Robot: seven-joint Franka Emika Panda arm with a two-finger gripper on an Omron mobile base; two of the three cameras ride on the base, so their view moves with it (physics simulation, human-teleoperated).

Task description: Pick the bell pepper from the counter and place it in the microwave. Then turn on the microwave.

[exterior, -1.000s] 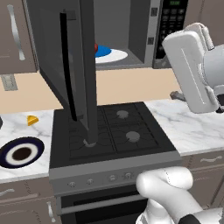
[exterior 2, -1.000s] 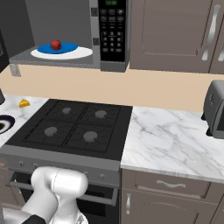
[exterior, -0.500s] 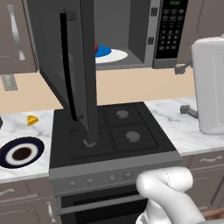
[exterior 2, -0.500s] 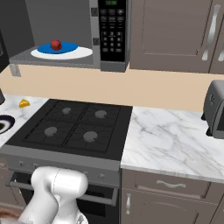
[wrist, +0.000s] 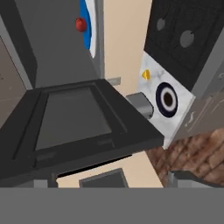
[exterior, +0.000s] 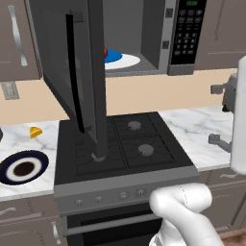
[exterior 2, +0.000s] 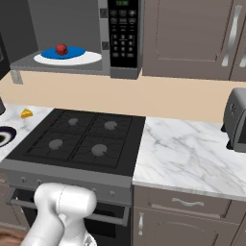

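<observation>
Inside the microwave (exterior 2: 72,43), I see the bell pepper (exterior 2: 61,49) resting on the blue centre of the white turntable (exterior 2: 86,58), left of the black keypad (exterior 2: 124,33). The microwave door (exterior: 81,72) stands swung wide open, out over the stovetop (exterior: 125,144) below the microwave (in the left base view its edge hides most of the bell pepper (exterior: 105,52)). The hand view is rolled on its side: there the door (wrist: 70,127) lies across the middle, with the bell pepper (wrist: 80,24) above it in the open microwave cavity. On the counter (exterior 2: 192,153), to the right of the stovetop, sits a silver toaster (exterior 2: 236,120). To the left of the stovetop, below and left of the microwave, lie a yellow wedge (exterior: 35,131) and a dark-rimmed plate (exterior: 23,168), apart from each other. The gripper fingers are wide apart; both fingertips show at the bottom left and bottom right of the hand view.
</observation>
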